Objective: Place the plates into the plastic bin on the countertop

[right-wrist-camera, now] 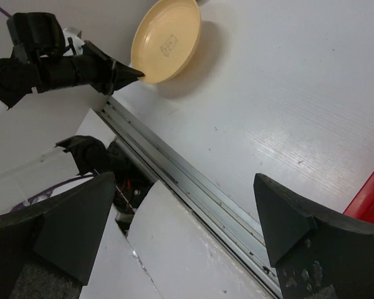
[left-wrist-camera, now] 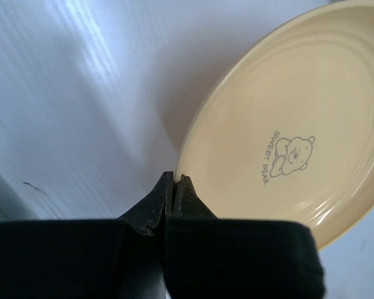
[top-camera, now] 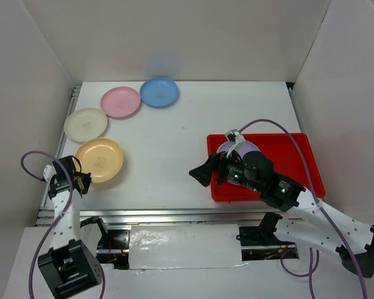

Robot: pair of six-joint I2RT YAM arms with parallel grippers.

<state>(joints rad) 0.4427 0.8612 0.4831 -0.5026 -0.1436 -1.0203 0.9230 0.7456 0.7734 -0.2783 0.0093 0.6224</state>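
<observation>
At the near-left corner of the worktop point(top-camera: 193, 124), just past the metal rail point(top-camera: 174, 213) along the front edge, the left pincer point(top-camera: 82, 182) is closed tight on the near rim of the yellow-orange plate point(top-camera: 101, 159). To the right, the right pincer point(top-camera: 202, 171) hangs with its jaws spread wide and nothing between them, over bare worktop just left of the red bin point(top-camera: 293, 146). The bin sits at the near-right, its right wall close to the worktop's right edge. Inside it lies a pale purple plate point(top-camera: 243, 149), half hidden by the right arm. Open worktop runs between the yellow-orange plate and the bin. Farther along the left edge lie the cream plate point(top-camera: 85, 124), then the pink plate point(top-camera: 120, 101) and the blue plate point(top-camera: 159, 91) near the far edge, each almost touching the next. The left wrist view shows a bear print on the held plate and a shadow under its rim; the right wrist view shows the rail and a sliver of the bin.
</observation>
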